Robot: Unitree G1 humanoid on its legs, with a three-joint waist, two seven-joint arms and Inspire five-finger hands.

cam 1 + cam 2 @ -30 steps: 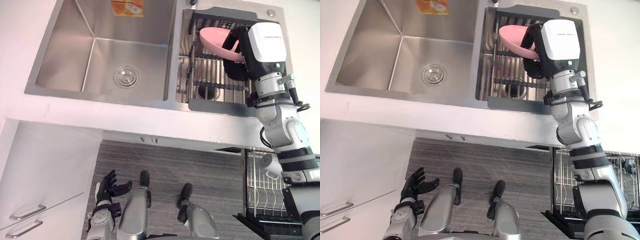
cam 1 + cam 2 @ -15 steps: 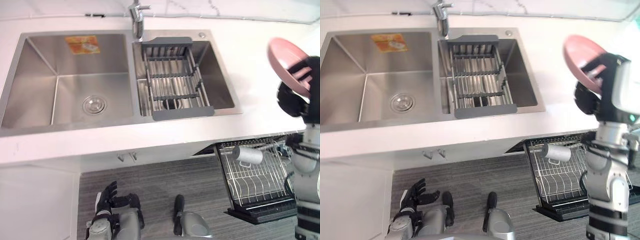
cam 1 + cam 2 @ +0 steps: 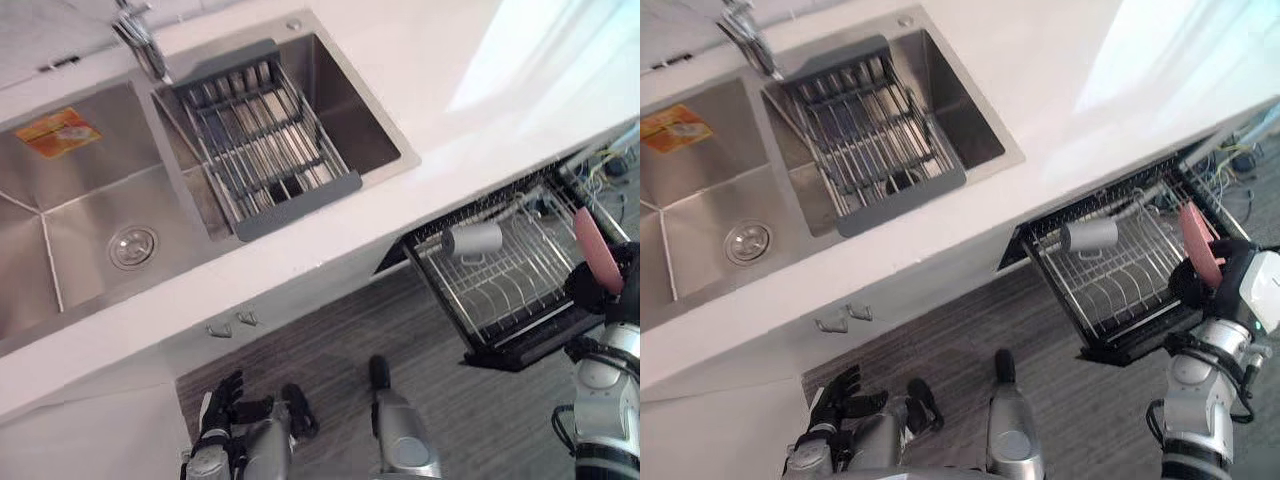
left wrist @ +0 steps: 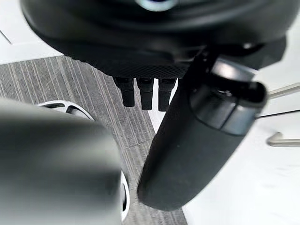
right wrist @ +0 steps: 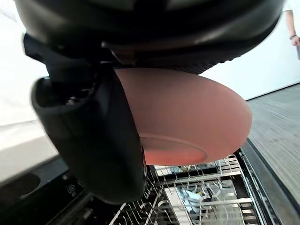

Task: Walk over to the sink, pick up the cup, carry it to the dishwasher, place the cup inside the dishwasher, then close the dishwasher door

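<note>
The right hand (image 3: 1206,284), fingers curled tight, is holding a round pink plate (image 3: 1196,232) edgewise, evidently for slotting into the wire dishwasher rack (image 3: 1118,290) beneath them.

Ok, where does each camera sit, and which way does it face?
Left eye view: on the head, looking down at sink, counter and pulled-out dishwasher rack; left hand low near the floor, right hand holding a pink plate by the rack.
Right eye view: beside it, same scene.
Left wrist view: on the left wrist, along its open hand toward the floor.
Right wrist view: on the right wrist, past its hand and the plate into the rack.
Shared: plate and rack, in eye and right wrist views.
</note>
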